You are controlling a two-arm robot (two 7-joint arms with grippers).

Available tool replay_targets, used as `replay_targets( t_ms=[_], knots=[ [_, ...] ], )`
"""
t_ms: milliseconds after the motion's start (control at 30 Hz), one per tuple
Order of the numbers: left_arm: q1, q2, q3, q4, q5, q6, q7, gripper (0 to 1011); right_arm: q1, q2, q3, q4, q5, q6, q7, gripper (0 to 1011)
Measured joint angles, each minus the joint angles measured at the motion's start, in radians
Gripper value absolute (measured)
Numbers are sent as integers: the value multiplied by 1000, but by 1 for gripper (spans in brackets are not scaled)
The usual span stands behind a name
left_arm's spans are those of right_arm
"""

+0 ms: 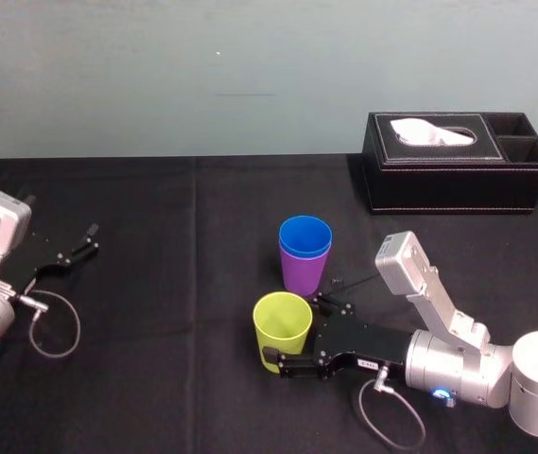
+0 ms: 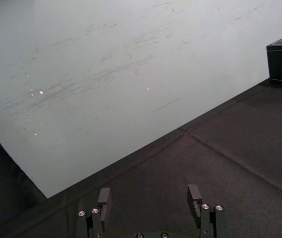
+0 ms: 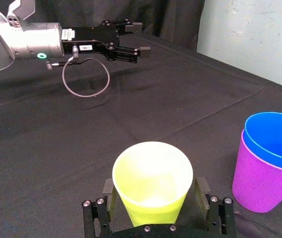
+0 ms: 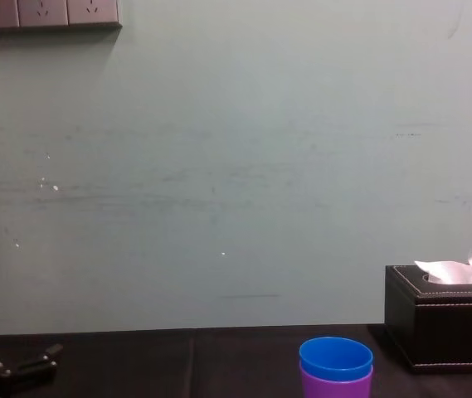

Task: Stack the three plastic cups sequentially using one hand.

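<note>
The blue cup [image 1: 304, 236] sits nested inside the purple cup [image 1: 302, 274], upright at mid-table; both show in the right wrist view, blue cup [image 3: 274, 136] in purple cup [image 3: 259, 186], and in the chest view [image 4: 335, 358]. The yellow-green cup [image 1: 283, 326] stands upright just in front of them. My right gripper [image 1: 295, 331] straddles it low on the table, open, one finger [image 3: 108, 191] on each side of the yellow-green cup [image 3: 153, 181] with a slight gap. My left gripper [image 1: 91, 239] rests open at the far left, away from the cups.
A black tissue box [image 1: 458, 161] stands at the back right of the black-clothed table [image 1: 174, 378]. A cable loop [image 1: 56, 326] hangs by the left arm. A pale wall rises behind the table's far edge.
</note>
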Motion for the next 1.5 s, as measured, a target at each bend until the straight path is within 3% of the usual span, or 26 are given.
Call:
replay_targets(
  t_ms=[267,567,1233,1500],
  knots=[
    [0,0,0,0,0,0,0,1010,-2,1,1,-1,0,0,0,973],
    [0,0,0,0,0,0,0,1010,-3,2,2,-3,0,-1,0,756],
    [0,0,0,0,0,0,0,1010,-5,3,3,-5,0,-2,-3,726],
    [0,0,0,0,0,0,0,1010,-33,23,41,-73,11,50,-65,726]
  ],
)
